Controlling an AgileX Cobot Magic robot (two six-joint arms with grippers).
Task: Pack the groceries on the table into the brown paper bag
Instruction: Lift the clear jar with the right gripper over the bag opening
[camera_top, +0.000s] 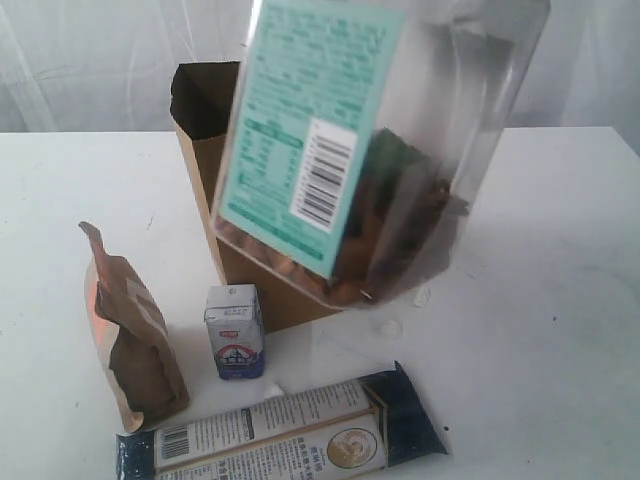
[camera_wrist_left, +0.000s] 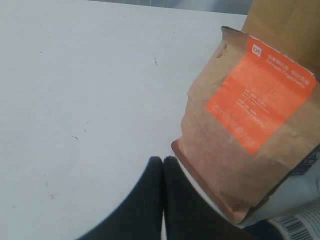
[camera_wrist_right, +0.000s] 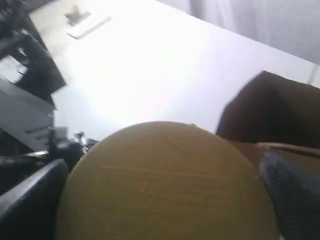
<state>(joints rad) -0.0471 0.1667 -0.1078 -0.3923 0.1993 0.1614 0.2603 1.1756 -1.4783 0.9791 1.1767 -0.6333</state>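
The big gold-lidded clear jar (camera_top: 380, 150) with a teal label hangs tilted, high and close to the exterior camera, in front of the brown paper bag (camera_top: 205, 110). In the right wrist view its gold lid (camera_wrist_right: 165, 170) sits between the dark fingers (camera_wrist_right: 30, 200) of my right gripper (camera_wrist_right: 162, 200), with the bag's dark mouth (camera_wrist_right: 270, 110) beyond. On the table (camera_top: 560, 300) stand the brown pouch (camera_top: 135, 330) and the small white-blue carton (camera_top: 235, 332). The long blue-white packet (camera_top: 290, 435) lies in front. My left gripper (camera_wrist_left: 163, 160) is shut and empty beside the pouch (camera_wrist_left: 250, 130). The dark jar and yellow-grain bottle are out of view.
Small white scraps (camera_top: 390, 327) lie on the table by the bag's foot. A white curtain (camera_top: 90, 60) hangs behind the table. Dark equipment (camera_wrist_right: 25, 100) stands beyond the table's edge in the right wrist view.
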